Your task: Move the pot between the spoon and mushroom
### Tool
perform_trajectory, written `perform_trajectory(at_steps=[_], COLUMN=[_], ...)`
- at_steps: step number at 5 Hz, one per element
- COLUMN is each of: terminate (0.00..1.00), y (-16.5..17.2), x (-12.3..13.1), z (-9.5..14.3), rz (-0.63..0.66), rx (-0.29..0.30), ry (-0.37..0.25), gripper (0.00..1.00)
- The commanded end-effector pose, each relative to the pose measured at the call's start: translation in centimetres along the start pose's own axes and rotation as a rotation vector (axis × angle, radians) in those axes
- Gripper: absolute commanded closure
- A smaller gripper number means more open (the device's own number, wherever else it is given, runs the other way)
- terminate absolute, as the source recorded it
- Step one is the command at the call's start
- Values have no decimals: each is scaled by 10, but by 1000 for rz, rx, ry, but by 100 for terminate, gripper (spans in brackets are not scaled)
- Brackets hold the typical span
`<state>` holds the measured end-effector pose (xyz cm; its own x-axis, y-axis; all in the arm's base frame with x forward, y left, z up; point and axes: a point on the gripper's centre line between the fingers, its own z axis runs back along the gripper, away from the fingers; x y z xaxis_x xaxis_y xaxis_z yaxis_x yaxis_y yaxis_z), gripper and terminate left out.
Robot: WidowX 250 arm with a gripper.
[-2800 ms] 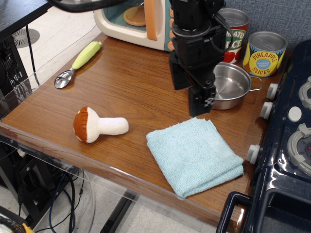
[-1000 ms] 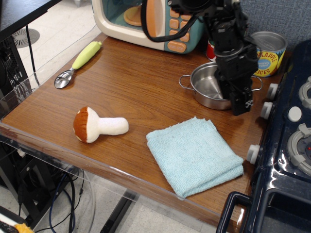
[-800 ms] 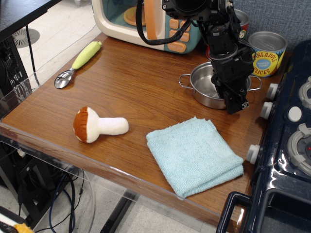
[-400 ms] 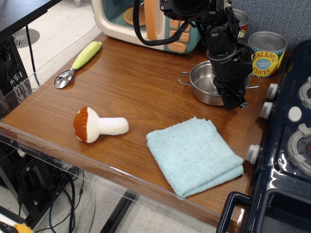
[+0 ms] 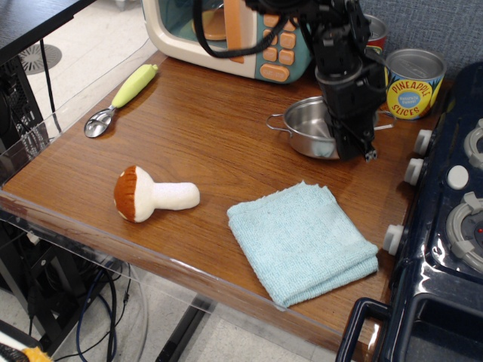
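Note:
The shiny steel pot (image 5: 300, 127) is at the back right of the wooden table, its left loop handle pointing left. My gripper (image 5: 352, 148) comes down over the pot's right rim and looks shut on it; the black arm hides the right side of the pot. The spoon (image 5: 124, 96), with a yellow-green handle, lies at the far left. The plush mushroom (image 5: 153, 194) lies on its side near the front left edge, cap to the left. Both are well to the left of the pot.
A folded light-blue cloth (image 5: 302, 241) lies in front of the pot. A toy microwave (image 5: 226, 30) stands at the back. A pineapple can (image 5: 413, 83) and a partly hidden second can (image 5: 375, 32) stand back right. A dark toy stove (image 5: 453, 204) borders the right edge.
My gripper went round to the pot's right rim and came down on it. Since then the pot has moved leftward with the gripper, away from the cans.

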<state>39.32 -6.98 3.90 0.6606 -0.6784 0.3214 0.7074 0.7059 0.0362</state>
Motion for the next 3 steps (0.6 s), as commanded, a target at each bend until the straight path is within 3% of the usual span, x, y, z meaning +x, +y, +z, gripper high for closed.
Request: perform_trajectory(at_steps=[1, 3], terminate=[0, 0], y=[-2, 9], x=[3, -51], z=[60, 100], rz=[-1, 150], rx=[153, 284], ry=[-78, -88], gripper=[100, 100])
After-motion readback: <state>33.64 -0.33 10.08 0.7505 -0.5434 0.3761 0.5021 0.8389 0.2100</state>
